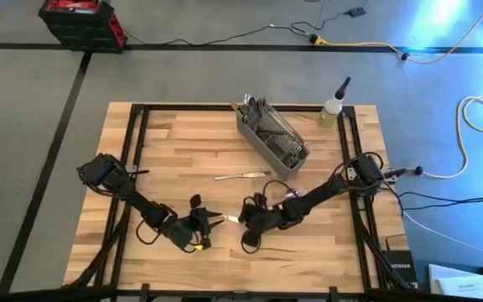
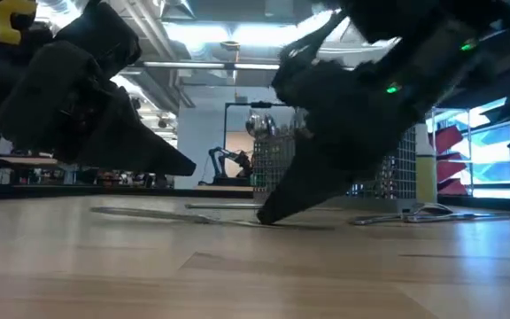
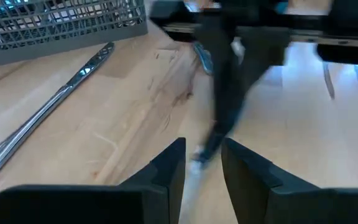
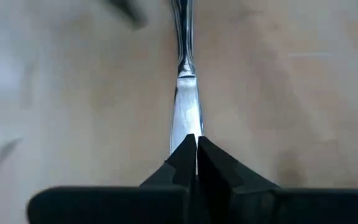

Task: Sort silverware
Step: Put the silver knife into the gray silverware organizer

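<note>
A gray mesh basket stands at the far middle of the table, with silverware upright in its far end. One knife lies flat on the wood in front of it. My right gripper is shut on a second knife, which lies on the table and runs toward my left gripper. My left gripper is open and hovers just above the table, tip to tip with the right one. It holds nothing. My right gripper pinches the knife's blade end between its two fingertips. The fingers slant down from the table's right and lie along the knife. The knife lies flat on the table, with its handle pointing away from the fingers.
A small bottle with a dark nozzle stands at the far right, beside the basket. Silverware lies beyond the right arm, between it and the basket. Bare wood stretches across the left and far-left parts of the table.
</note>
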Controlling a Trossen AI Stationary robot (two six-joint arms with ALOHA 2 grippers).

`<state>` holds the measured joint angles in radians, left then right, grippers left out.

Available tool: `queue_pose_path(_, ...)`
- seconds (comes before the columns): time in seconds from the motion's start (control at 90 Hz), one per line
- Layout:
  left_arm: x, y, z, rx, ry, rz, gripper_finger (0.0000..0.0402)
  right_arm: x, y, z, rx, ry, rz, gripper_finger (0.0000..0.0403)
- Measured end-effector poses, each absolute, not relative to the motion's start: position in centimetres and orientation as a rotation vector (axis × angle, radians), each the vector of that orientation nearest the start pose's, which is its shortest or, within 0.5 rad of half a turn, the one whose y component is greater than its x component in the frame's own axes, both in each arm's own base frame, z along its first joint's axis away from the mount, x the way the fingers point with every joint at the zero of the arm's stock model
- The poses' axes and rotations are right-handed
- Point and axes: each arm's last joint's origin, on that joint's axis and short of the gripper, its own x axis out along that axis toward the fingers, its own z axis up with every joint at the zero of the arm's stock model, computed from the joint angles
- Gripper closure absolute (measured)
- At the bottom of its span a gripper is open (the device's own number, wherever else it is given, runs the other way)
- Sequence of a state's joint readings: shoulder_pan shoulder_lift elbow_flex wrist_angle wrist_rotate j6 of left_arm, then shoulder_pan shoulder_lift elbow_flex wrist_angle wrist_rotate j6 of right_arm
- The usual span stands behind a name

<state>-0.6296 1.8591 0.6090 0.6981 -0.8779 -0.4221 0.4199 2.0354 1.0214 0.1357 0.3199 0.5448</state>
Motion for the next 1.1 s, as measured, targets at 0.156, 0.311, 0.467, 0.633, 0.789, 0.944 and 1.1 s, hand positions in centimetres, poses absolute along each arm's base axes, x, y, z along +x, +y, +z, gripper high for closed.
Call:
queue_pose_path(0.156,25.8,-16.0,9.8,-0.035,0.344,0.314,0.0313,34.1,15.9,8.7,0.150,0.852,-0.113,0.0403)
queue_pose_path(0.311,25.8,-16.2,9.7,-0.044,0.362,0.272,0.0313,33.9,15.9,8.6,0.122,0.846,-0.148,0.0403)
queue_pose_path(0.467,25.8,-16.5,9.6,-0.044,0.419,0.137,0.0310,34.0,15.8,8.6,0.112,0.822,-0.171,0.0403)
queue_pose_path(0.633,25.7,-16.9,9.7,-0.070,0.395,0.143,0.0267,34.0,15.8,8.6,0.109,0.821,-0.177,0.0403)
queue_pose_path(0.789,25.8,-17.2,10.3,-0.080,0.341,0.128,0.0193,34.0,15.8,8.6,0.107,0.820,-0.180,0.0403)
queue_pose_path(0.944,25.5,-16.9,9.5,-0.007,0.417,0.141,0.0125,34.0,15.7,8.6,0.107,0.819,-0.180,0.0403)
queue_pose_path(1.1,25.0,-16.5,8.8,0.082,0.477,0.196,0.0112,34.0,15.7,8.6,0.107,0.818,-0.180,0.0403)
